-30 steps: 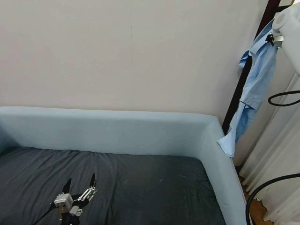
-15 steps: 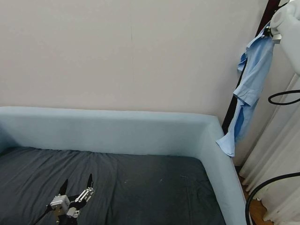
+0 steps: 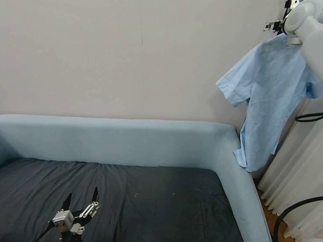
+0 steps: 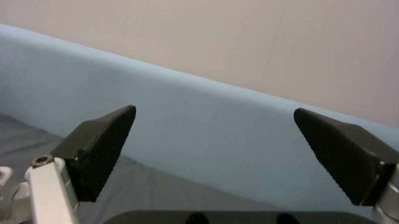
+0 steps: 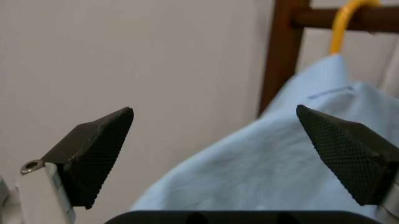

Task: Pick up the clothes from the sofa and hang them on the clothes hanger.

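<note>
Right pincer (image 5: 213, 111) splayed, crumpled blue shirt (image 3: 272, 91)

The dark seat cushion (image 3: 151, 199) offers open surface across its width, bounded behind by the sofa backrest (image 3: 116, 141) and on the right by the armrest (image 3: 242, 191). Beyond the armrest, the hanging light-blue shirt (image 3: 272, 96) spreads across the gap between wall (image 3: 126, 55) and curtain (image 3: 303, 171). The brown rack post (image 5: 277, 51) and yellow hanger hook (image 5: 341, 28) obstruct the space just above the shirt.
</note>
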Motion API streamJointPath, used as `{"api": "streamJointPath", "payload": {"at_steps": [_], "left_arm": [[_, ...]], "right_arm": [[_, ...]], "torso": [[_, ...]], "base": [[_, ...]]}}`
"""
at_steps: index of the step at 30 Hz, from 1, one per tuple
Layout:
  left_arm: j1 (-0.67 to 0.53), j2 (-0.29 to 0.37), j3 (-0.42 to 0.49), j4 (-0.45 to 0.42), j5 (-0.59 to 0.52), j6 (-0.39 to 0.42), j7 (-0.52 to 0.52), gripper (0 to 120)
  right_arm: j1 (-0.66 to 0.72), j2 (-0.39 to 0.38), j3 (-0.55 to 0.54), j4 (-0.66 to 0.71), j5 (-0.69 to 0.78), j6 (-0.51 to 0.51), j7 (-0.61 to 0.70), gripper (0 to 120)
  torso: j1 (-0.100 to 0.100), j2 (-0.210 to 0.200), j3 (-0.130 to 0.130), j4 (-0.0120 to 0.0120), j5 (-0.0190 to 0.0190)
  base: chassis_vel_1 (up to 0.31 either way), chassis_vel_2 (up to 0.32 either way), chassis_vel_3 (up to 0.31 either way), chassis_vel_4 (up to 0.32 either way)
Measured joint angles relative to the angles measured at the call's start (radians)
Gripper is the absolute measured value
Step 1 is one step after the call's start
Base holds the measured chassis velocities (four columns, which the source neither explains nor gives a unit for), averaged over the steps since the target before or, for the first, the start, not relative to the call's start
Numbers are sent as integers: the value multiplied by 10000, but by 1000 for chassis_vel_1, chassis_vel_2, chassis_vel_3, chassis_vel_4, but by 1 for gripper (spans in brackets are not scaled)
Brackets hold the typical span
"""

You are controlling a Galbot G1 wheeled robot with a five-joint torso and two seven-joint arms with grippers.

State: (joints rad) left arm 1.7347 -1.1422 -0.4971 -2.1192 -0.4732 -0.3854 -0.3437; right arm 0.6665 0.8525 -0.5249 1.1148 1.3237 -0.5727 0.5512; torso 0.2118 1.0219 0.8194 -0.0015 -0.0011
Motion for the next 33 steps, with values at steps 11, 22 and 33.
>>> {"api": "streamJointPath", "payload": {"at_steps": [11,22,33], "left_arm": [[121,-277,37,-29,295,-79,0,100],[198,-655,-41,75,570,-189,29,100],[179,-806,-9,129,892,-369,145,100]], "right_arm": [[-4841,-1469,1776,5083,374,2630,-368,100],[-13160,-2090,6062,8480,-3463,3531,-992,100],[-21379,965,10647,10558,-8884,5722,-2527,100]], "torso": [[-1,0,2,10,3],[0,-2,2,-2,13],[-2,-1,-1,1,6]], "base": [[0,0,0,0],[0,0,0,0],[0,0,0,0]]}}
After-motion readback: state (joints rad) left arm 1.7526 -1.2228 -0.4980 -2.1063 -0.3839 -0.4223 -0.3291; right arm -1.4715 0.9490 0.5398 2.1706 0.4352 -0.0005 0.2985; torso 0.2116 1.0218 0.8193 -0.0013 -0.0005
